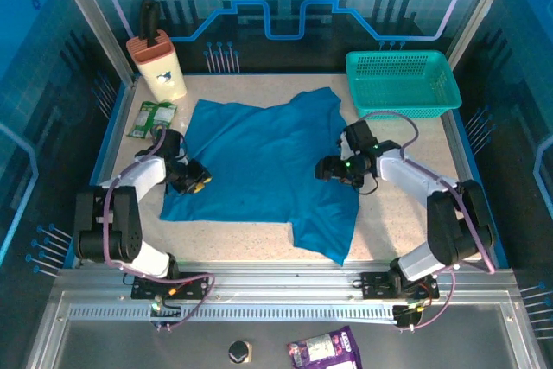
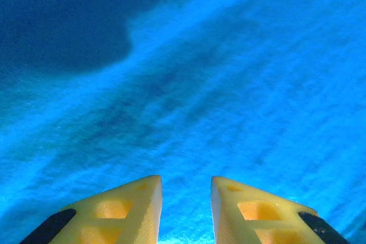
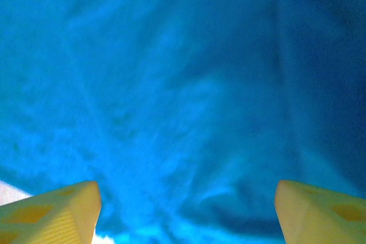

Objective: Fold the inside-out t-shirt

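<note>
The inside-out t-shirt lies spread and wrinkled across the middle of the table, plain blue. My left gripper is low over the shirt's left edge. In the left wrist view its yellow fingers stand a narrow gap apart, and blue cloth shows between and beyond them around the left gripper. My right gripper hovers over the shirt's right side. In the right wrist view the right gripper is wide open above folds of the t-shirt, gripping nothing.
A teal mesh basket stands at the back right. A beige holder with a black handle sits at the back left, with a green packet beside it. A purple packet lies off the table's near edge. Bare table shows right of the shirt.
</note>
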### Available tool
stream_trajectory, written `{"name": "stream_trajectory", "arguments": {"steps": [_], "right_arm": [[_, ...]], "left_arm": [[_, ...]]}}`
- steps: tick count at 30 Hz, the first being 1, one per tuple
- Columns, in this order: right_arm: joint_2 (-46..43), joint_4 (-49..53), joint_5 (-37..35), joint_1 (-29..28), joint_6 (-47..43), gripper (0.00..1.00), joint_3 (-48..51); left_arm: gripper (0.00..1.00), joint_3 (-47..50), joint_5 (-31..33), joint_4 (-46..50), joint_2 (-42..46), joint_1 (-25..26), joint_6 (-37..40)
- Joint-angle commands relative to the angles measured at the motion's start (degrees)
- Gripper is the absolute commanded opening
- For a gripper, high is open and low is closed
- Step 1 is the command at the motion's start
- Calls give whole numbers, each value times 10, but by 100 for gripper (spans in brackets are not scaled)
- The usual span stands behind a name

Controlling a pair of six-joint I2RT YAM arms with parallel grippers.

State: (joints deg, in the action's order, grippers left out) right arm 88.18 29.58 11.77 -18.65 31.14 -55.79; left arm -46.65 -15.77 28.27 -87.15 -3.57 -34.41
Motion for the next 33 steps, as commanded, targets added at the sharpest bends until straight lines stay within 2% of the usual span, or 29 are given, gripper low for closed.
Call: {"name": "stream_trajectory", "arguments": {"steps": [1, 5, 10, 15, 20, 23, 28, 33], "right_arm": [[45, -39, 1, 28, -32, 81, -48], [108, -62, 28, 48, -45, 80, -85], [133, -42, -28, 85, -37, 80, -81], [113, -17, -87, 137, -26, 81, -55], [75, 7, -102, 137, -44, 79, -78], [71, 12, -94, 119, -59, 67, -106], [131, 22, -88, 90, -68, 40, -172], [208, 13, -84, 75, -59, 32, -236]], "left_arm": [[29, 6, 36, 15, -13, 2, 10], [29, 29, 46, 10, -27, 0, 6], [29, 62, 46, 13, -12, -5, -1], [29, 93, 36, 8, 16, -6, -11], [29, 93, 29, 12, 32, -6, -11], [29, 88, 24, 11, 40, -5, -11], [29, 84, 28, 10, 44, -6, -11], [29, 82, 31, 13, 40, -5, -6]]}}
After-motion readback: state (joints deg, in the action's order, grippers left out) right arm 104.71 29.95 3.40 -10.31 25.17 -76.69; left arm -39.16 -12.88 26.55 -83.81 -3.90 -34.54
